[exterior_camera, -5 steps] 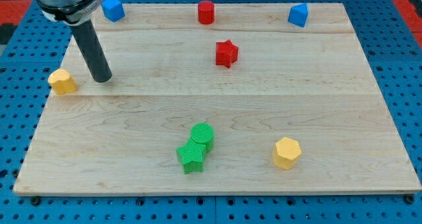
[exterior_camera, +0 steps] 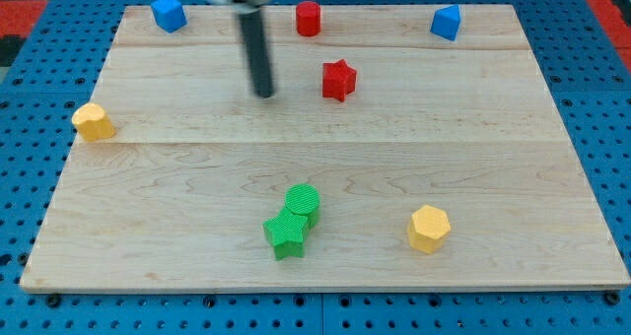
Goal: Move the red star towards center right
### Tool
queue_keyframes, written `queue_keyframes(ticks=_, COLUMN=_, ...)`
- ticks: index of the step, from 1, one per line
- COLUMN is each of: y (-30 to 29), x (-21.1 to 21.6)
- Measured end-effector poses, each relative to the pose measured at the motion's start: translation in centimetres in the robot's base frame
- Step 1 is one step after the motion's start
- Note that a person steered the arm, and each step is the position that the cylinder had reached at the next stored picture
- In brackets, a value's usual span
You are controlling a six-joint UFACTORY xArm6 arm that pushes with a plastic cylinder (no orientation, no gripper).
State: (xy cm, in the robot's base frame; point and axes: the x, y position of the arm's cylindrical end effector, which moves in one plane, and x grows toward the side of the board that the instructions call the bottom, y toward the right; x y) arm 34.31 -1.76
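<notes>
Red star: the small red star-shaped plastic block sits on the pale wooden board, in the upper middle of the view, well short of the centre right where it is meant to go.

My tip: the lower end of the dark straight rod, my tip, is moving fast toward the star from the view's left, apart from it, with bare board between them (the rod is blurred, so its exact edge is hard to fix).

Claw state: there is no claw on this arm, so nothing is apart, together or clamped; the rod can only push.

Handling: I judge the star light, rigid and free to slide on smooth wood; it should not deform or break under a nudge.

Where to press: since it cannot be gripped, I would meet its left side, a little toward the view's top, so it travels right and slightly down. A star's points make contact uneven (pushing on one point off-centre will likely spin it rather than drive it), so aim through its middle.

Neighbours: a red cylindrical block stands above the star, apart from it; a blue block sits near the top right corner.

Path: the board to the star's right looks free of blocks.
</notes>
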Motion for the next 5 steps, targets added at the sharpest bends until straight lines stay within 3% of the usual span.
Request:
queue_keyframes(ticks=1, y=3.2, x=-0.1)
queue_keyframes(ticks=2, y=2.6, x=-2.3)
queue_keyframes(ticks=4, y=15.1, x=4.1)
queue_keyframes(ticks=5, y=17.9, x=4.4)
